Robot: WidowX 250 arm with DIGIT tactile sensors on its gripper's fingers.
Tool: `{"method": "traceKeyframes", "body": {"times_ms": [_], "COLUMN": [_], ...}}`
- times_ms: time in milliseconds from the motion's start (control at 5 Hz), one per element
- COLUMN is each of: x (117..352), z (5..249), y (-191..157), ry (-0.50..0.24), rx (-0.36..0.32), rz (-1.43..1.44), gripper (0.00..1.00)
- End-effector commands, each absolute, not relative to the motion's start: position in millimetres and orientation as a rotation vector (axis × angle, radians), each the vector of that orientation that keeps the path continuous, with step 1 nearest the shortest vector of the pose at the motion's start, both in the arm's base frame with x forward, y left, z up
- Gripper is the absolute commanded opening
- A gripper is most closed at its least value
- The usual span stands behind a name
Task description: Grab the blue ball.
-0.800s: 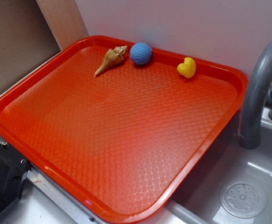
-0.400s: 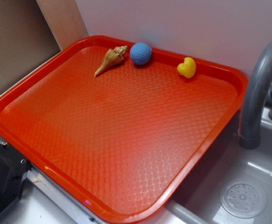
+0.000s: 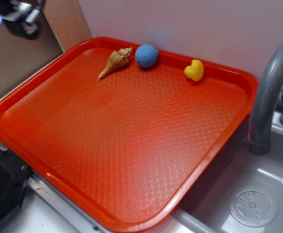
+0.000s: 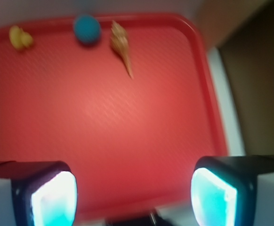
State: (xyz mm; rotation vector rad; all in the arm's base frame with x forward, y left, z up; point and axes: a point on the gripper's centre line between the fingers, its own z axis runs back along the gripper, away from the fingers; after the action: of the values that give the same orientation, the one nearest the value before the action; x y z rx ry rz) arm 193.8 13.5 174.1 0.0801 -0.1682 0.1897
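The pincer stands released, its two pale, glowing fingers set wide apart at the bottom of the blurred wrist view, with nothing between them but bare tray. In the exterior view only a dark, blurred piece of the robot shows at the top left corner, above and outside the tray. Ahead of the pincer lies a large red plastic tray with a waffled surface, and all three things on it sit along the tray's far rim, well apart from the fingers. The small medium-blue ball with a dimpled, knitted-looking surface rests far ahead and somewhat to the left of the pincer's middle line in the wrist view, close against the far rim. Just beside it, toward the pincer's right in that view, lies a tan spiral seashell, its point aimed back toward the pincer. Farther left in the wrist view sits a small yellow toy. Beyond the tray's edge stand a grey curved faucet and a grey sink basin with a round drain.
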Motion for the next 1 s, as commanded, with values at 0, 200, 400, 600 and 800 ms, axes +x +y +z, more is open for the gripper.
{"method": "traceKeyframes", "body": {"times_ms": [0, 200, 400, 600, 800], "x": [237.6, 237.6, 237.6, 269.2, 303.6], "z": [138.6, 138.6, 138.6, 117.1, 93.1], "y": [18.8, 18.8, 18.8, 15.8, 16.0], "ry": [-0.233, -0.233, -0.233, -0.343, -0.361], "rx": [0.025, 0.025, 0.025, 0.196, 0.311], "rz": [0.14, 0.14, 0.14, 0.11, 0.08], "gripper": [1.0, 1.0, 1.0, 1.0, 1.0]}}
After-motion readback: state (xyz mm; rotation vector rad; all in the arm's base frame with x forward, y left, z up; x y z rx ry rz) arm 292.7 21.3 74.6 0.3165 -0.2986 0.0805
